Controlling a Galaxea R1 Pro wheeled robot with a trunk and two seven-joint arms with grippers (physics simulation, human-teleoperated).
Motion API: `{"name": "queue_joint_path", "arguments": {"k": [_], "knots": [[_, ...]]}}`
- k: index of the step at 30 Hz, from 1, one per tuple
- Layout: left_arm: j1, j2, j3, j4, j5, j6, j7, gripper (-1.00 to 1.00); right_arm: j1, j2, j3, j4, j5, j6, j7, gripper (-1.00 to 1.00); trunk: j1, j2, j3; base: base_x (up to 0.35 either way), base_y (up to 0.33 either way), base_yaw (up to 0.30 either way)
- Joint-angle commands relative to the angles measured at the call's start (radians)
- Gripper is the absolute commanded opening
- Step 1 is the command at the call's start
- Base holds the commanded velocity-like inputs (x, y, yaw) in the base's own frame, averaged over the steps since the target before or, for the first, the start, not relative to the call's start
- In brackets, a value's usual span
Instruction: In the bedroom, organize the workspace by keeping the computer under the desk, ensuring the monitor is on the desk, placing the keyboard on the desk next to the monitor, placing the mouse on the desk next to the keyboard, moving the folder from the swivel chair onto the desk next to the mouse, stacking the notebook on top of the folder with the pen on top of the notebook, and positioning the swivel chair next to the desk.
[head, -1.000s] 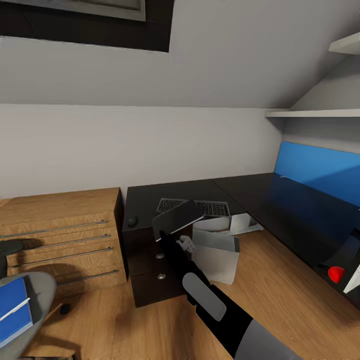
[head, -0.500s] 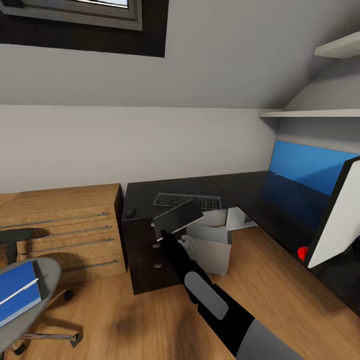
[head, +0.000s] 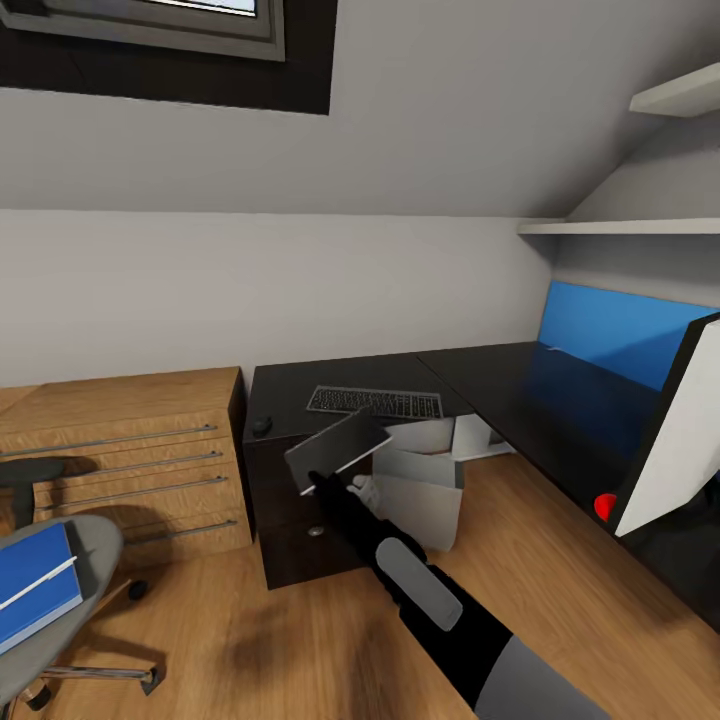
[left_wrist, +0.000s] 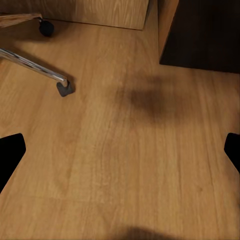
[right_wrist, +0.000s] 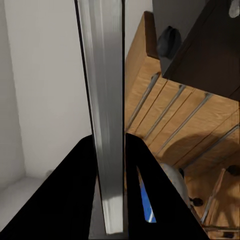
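My right gripper (head: 322, 482) is shut on the edge of a flat grey slab that I take for the folder (head: 338, 451); it hangs tilted in front of the black desk (head: 480, 375), over the drawers. In the right wrist view the folder (right_wrist: 106, 100) stands edge-on between the black fingers (right_wrist: 75, 190). The keyboard (head: 375, 402) and the mouse (head: 262, 425) lie on the desk. Under the desk stands the light-grey computer (head: 420, 495). At the right is the monitor (head: 665, 430). On the swivel chair (head: 95, 545) lies a blue book (head: 35, 590) with a pale pen (head: 40, 583). My left gripper (left_wrist: 120, 150) is open above the floor.
A light wooden dresser (head: 120, 450) with bar handles stands left of the desk, and the mouse (right_wrist: 169, 41) shows above it in the right wrist view. A chrome chair leg with a caster (left_wrist: 64, 88) lies on the wooden floor. White shelves (head: 600, 228) hang at the right.
The head view shifted between one second and half a second ago. Since then my right gripper has carried the folder slightly left and down, uncovering the whole keyboard.
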Motion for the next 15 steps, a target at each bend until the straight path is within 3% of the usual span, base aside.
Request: {"name": "queue_joint_path", "arguments": {"k": [1,2,9,15], "knots": [[0.0,-0.001,0.004,-0.001,0.004,0.0,-0.009,1.0,-0.001,-0.003,-0.005,-0.001,-0.023,0.021,0.005,-1.0,0.0,0.0,-0.001,0.0,0.0,0.0],[-0.001,-0.001,0.004,-0.001,0.004,0.0,-0.009,1.0,-0.001,-0.01,-0.018,0.0,-0.055,0.066,0.023,-1.0,0.0,0.0,-0.001,0.0,0.0,0.0],[0.0,-0.001,0.004,-0.001,0.004,0.0,-0.009,1.0,-0.001,-0.043,-0.067,0.002,-0.159,0.227,0.1,-1.0,0.0,0.0,-0.001,0.0,0.0,0.0],[-0.001,-0.001,0.004,-0.001,0.004,0.0,-0.009,1.0,-0.001,-0.06,-0.088,0.002,-0.197,0.286,0.135,-1.0,0.0,0.0,-0.001,0.026,0.0,0.0]]}}
